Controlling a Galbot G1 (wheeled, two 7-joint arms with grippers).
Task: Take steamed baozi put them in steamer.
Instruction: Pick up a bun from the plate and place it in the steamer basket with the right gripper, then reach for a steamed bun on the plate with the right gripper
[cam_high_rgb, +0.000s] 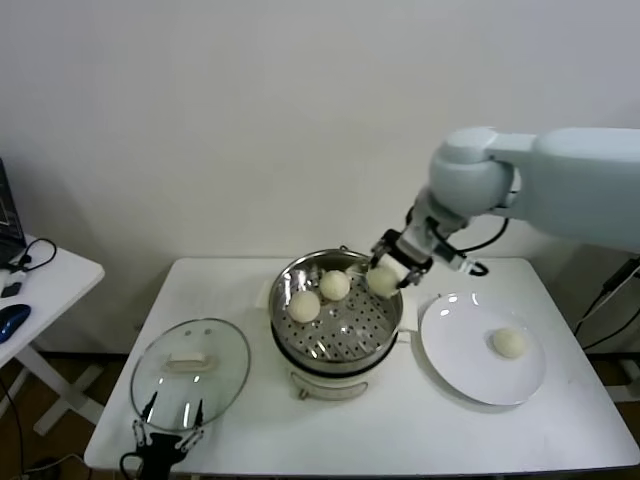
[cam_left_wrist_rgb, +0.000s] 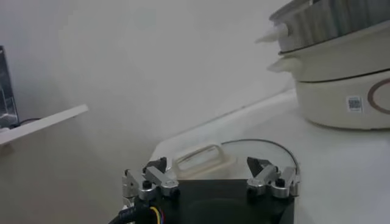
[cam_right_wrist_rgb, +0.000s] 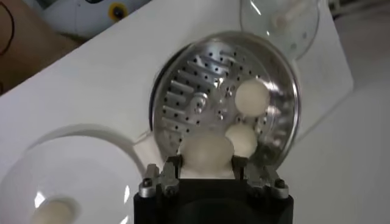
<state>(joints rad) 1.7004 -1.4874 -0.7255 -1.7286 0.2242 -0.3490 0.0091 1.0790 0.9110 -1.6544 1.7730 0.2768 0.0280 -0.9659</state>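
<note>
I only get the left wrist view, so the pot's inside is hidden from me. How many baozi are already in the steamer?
Observer: Two baozi lie on the steamer's perforated floor.
Operator: Where is the right gripper?
Observer: The right gripper is above the steamer's right rim, jaws shut on a third bun.
Operator: Any left on the plate?
Observer: One bun sits on the white plate, right of the steamer.

The head camera looks down over the table (cam_high_rgb: 400, 440), steamer (cam_high_rgb: 338, 345) near centre. The left wrist camera sits low at about seven o'clock, facing the steamer (cam_left_wrist_rgb: 341, 91) sideways. The right wrist camera looks steeply down into the steamer (cam_right_wrist_rgb: 201, 103), close, from about one o'clock.
</note>
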